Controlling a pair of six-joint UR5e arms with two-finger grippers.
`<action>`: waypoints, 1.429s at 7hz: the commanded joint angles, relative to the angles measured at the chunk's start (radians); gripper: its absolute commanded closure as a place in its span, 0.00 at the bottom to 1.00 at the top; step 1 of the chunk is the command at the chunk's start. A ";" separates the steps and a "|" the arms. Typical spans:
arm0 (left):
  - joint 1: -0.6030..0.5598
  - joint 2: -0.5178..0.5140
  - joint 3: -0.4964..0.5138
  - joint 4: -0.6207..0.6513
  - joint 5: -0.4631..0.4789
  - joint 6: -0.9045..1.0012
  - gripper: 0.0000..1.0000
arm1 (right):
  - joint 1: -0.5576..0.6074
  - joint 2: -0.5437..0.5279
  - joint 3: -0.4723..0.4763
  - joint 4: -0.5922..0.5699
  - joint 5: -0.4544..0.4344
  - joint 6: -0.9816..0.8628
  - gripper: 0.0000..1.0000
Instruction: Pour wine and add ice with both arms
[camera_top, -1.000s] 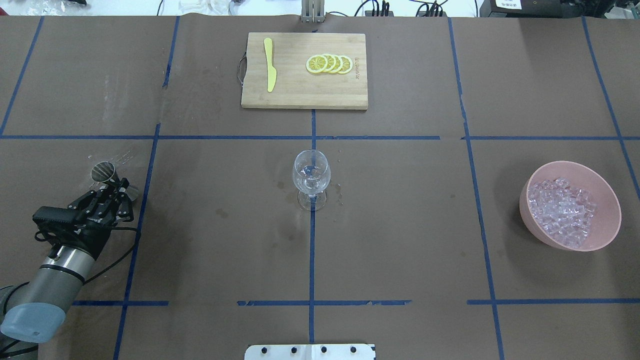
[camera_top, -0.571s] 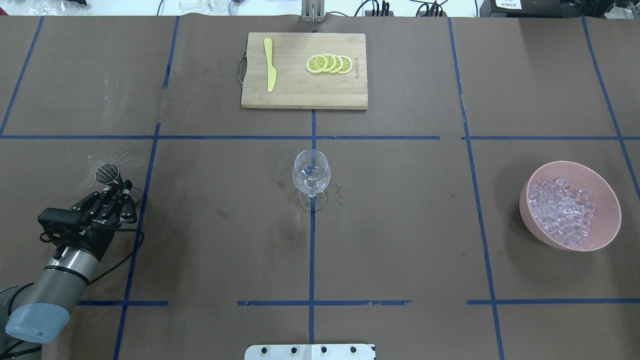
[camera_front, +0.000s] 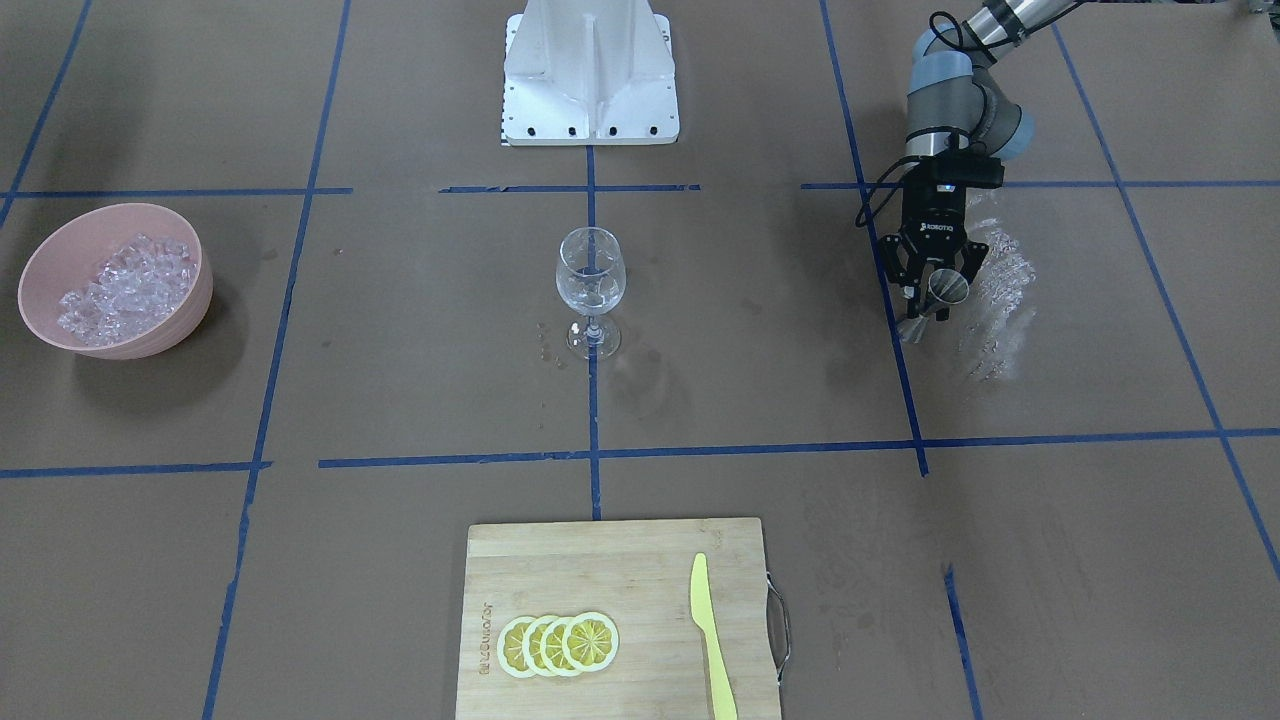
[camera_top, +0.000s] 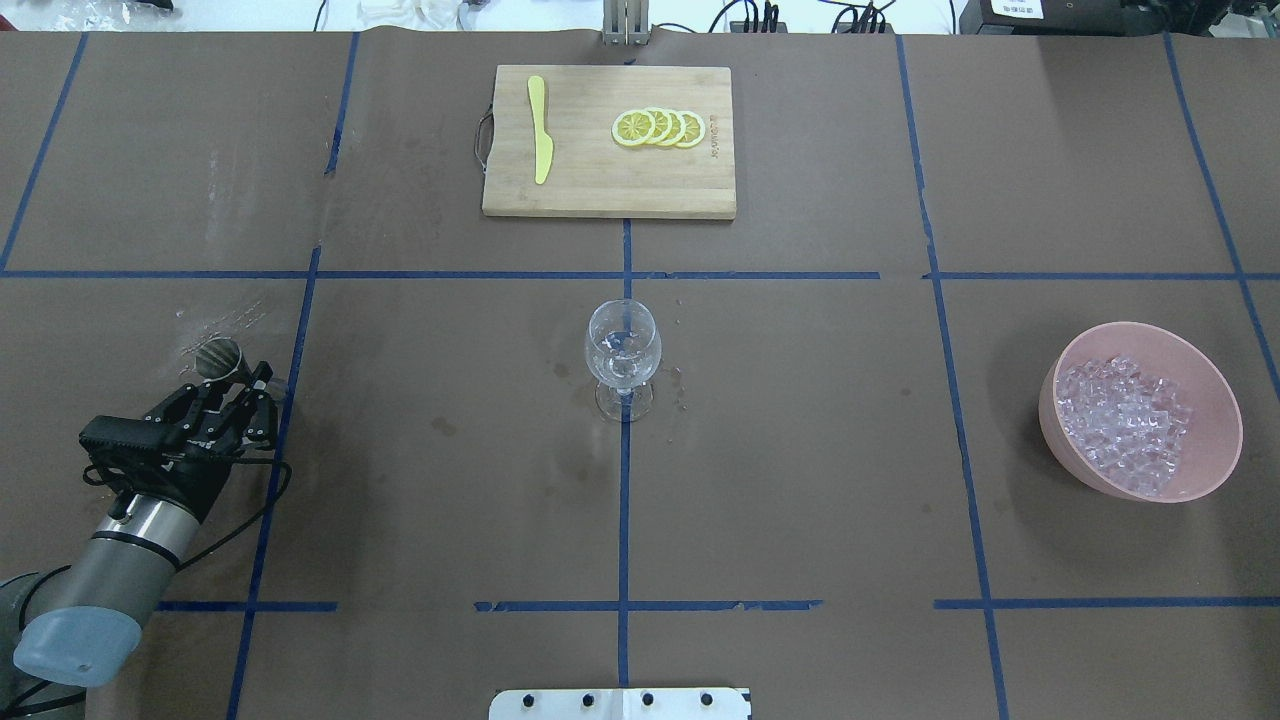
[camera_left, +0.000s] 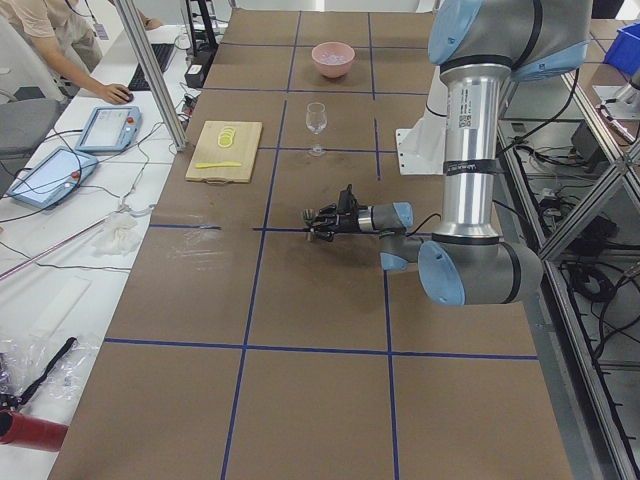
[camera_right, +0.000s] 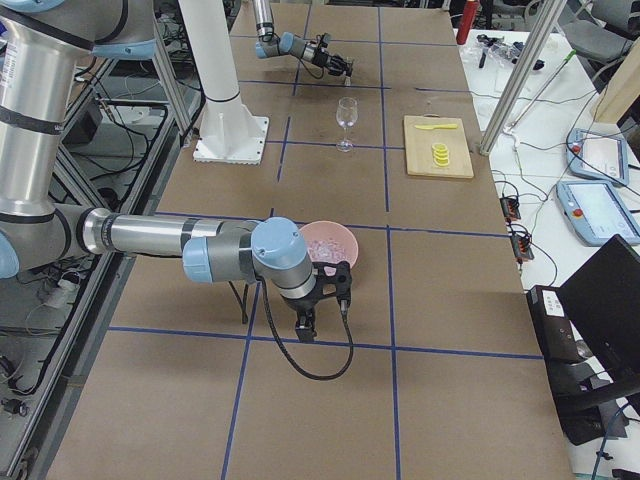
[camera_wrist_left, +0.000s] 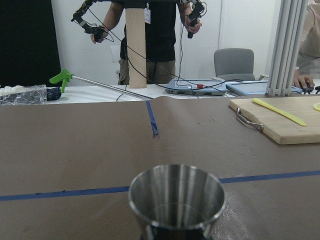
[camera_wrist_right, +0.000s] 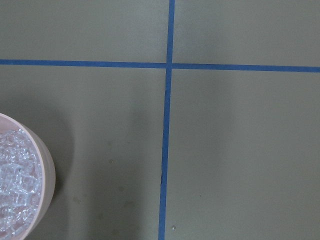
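A clear wine glass (camera_top: 622, 345) stands upright at the table's middle, also in the front view (camera_front: 590, 275). It holds a small amount of clear wine (camera_top: 621, 366), hardly visible. My left gripper (camera_top: 243, 383) is at the near left, opening around a steel jigger (camera_top: 219, 357), shown upright in the left wrist view (camera_wrist_left: 176, 197). A pink bowl (camera_top: 1218, 400) of ice (camera_top: 1125, 420) sits at the right. My right gripper (camera_right: 306, 324) hangs beside the bowl (camera_right: 335, 240); I cannot tell if it is open or shut.
A wooden cutting board (camera_top: 610, 190) at the far middle carries lemon slices (camera_top: 660, 128) and a yellow knife (camera_top: 540, 130). The white robot base (camera_front: 590, 70) stands at the near edge. Water stains mark the paper near the jigger (camera_front: 1000, 290). Operators stand beyond the far edge.
My left gripper has shifted slightly right and back toward the robot with the jigger in it. The jigger's mouth looks smaller from above. Nothing else moved.
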 joint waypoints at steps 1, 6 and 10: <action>0.001 0.000 0.001 -0.006 0.001 0.000 0.09 | 0.000 0.002 0.000 0.000 0.000 0.000 0.00; -0.009 0.018 -0.096 -0.015 0.077 0.015 0.01 | 0.000 0.002 0.001 0.000 0.000 0.002 0.00; -0.195 0.020 -0.177 -0.009 -0.160 0.253 0.01 | -0.001 0.006 0.000 0.000 0.000 0.003 0.00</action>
